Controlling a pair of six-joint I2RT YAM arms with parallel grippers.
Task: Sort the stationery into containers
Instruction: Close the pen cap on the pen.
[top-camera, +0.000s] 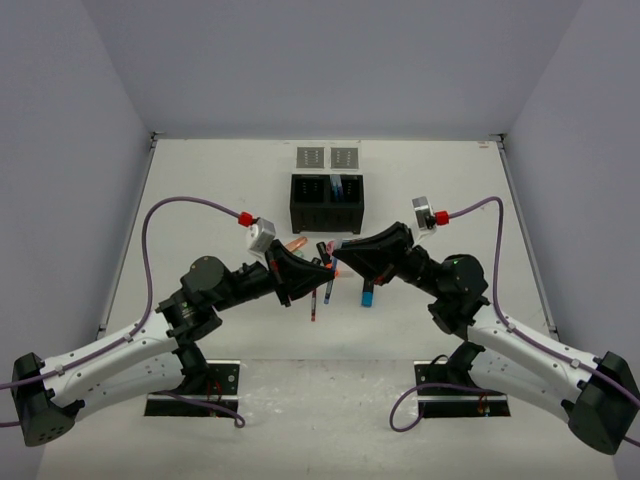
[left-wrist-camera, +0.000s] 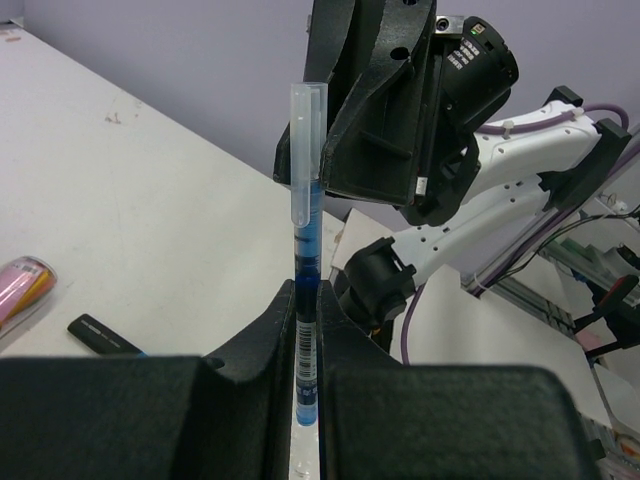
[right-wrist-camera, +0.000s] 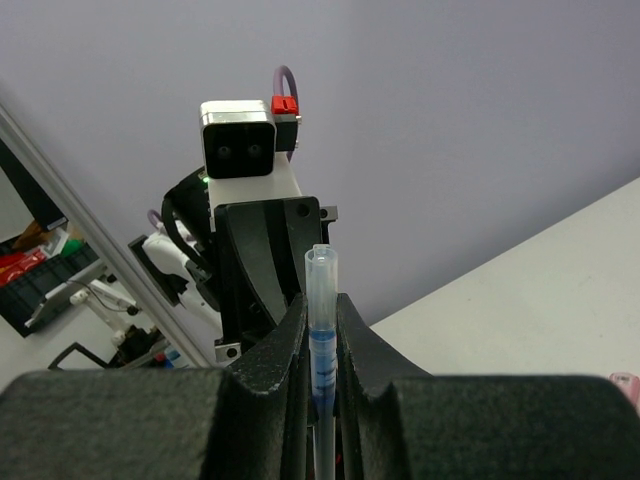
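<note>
A thin blue pen with a clear cap (left-wrist-camera: 305, 250) is held above the table's middle, where the two grippers meet tip to tip. My left gripper (left-wrist-camera: 305, 335) (top-camera: 320, 267) is shut on its blue barrel, and the capped end sticks out towards the right gripper. My right gripper (right-wrist-camera: 322, 325) (top-camera: 341, 254) is shut on the pen's clear end (right-wrist-camera: 321, 290). The black two-compartment box (top-camera: 326, 215) stands behind them, with blue items in its right compartment. Two flat grey trays (top-camera: 313, 157) (top-camera: 344, 157) lie behind the box.
On the table under the grippers lie a red pen (top-camera: 315, 300), a blue highlighter (top-camera: 367, 296) and a salmon highlighter (top-camera: 295, 243). The left wrist view shows a pink tube (left-wrist-camera: 22, 285) and a dark pen (left-wrist-camera: 105, 337) on the table.
</note>
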